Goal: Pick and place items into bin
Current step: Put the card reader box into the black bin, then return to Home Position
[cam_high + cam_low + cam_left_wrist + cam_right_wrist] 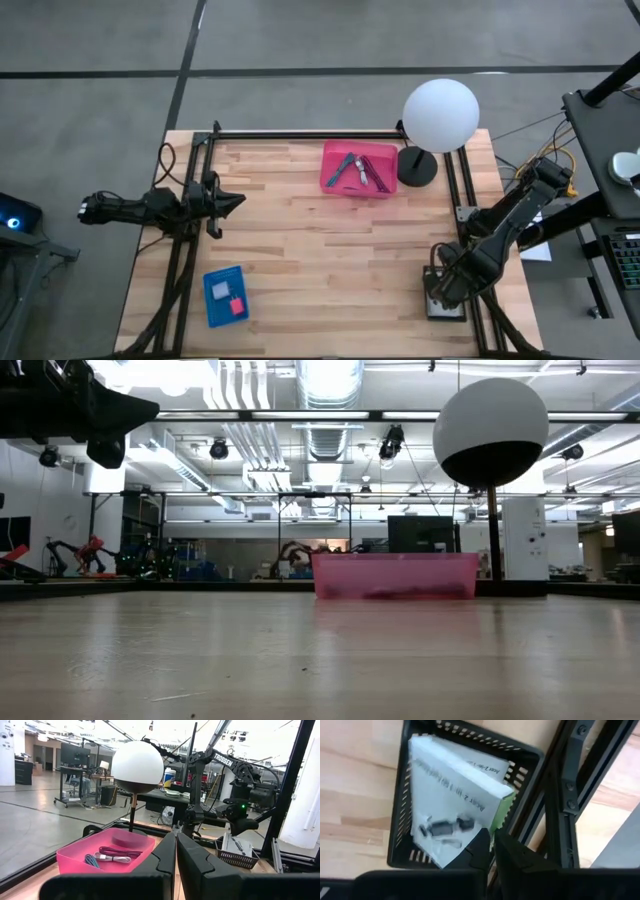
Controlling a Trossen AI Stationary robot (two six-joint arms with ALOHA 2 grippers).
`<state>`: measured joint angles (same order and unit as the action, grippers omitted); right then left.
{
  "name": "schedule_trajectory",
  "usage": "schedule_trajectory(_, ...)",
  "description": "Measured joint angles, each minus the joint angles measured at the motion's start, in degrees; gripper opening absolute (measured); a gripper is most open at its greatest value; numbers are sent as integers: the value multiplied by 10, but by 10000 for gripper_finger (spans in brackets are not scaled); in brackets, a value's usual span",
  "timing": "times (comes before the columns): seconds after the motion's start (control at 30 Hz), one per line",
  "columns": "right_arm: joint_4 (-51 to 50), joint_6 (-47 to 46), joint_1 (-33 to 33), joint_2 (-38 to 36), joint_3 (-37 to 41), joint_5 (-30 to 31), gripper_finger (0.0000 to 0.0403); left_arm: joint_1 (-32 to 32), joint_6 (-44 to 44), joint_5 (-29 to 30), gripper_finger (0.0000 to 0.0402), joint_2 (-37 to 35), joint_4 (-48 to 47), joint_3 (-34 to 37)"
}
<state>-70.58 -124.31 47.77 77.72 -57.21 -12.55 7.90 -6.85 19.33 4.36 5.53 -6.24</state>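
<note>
The right gripper [492, 845] hangs close over a black slotted basket [405, 795] at the table's right edge, well away from the pink bin [359, 169], its two dark fingers pressed together with nothing between them. In the basket lies a white box with black print [452, 785], thick and glossy, with a small dark piece on it and a green edge showing at one side. The right arm folds down steeply from the right rail, elbow raised.

The left arm stretches level across the table's left side, pointing toward the pink bin, and the left gripper [228, 201] sits well short of it; its jaws are closed and empty, the fingers [162, 855] meeting edge to edge.

The pink bin is a shallow translucent plastic tray near the far edge of the pale wooden plank table [300, 260]. Inside it lie a bundled teal cord [345, 170] and a coiled purple cord [122, 852], with a silvery bit [111, 858] beside it.

Just beside the bin stands a white globe lamp [440, 115] on a thin stem with a round black base. Well apart from the bin, toward the near left corner, a blue tray [224, 295] holds a lavender cube [220, 291] and a tiny pink piece [237, 306].
</note>
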Motion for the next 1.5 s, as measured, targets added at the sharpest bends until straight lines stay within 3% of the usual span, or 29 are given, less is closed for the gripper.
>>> schedule_trajectory(0.3,9,5,0,-2,0,-13,102,0,0,0,0,0,0,0)
schedule_trajectory(0.37,9,23,0,-3,-5,16,118,0,0,0,0,0,0,0)
schedule_trajectory(0.43,14,52,0,-4,-22,97,127,0,0,0,0,0,0,0)
schedule_trajectory(0.57,46,148,0,-4,-55,353,127,0,-2,0,0,0,0,0)
schedule_trajectory(0.67,112,279,0,-4,-73,534,119,0,-2,0,0,-1,0,0)
schedule_trajectory(0.77,181,393,-12,-7,-82,619,105,0,-3,0,0,-1,5,0)
schedule_trajectory(0.93,322,549,-54,-17,-68,567,73,0,-3,8,0,-1,26,0)
schedule_trajectory(1.23,675,836,-182,-18,13,230,12,0,-3,20,0,-2,37,0)
schedule_trajectory(1.37,864,945,-237,-30,77,183,9,0,-3,20,0,-3,37,0)
schedule_trajectory(1.5,1002,1034,-284,-53,155,186,8,0,-3,20,0,-5,37,0)
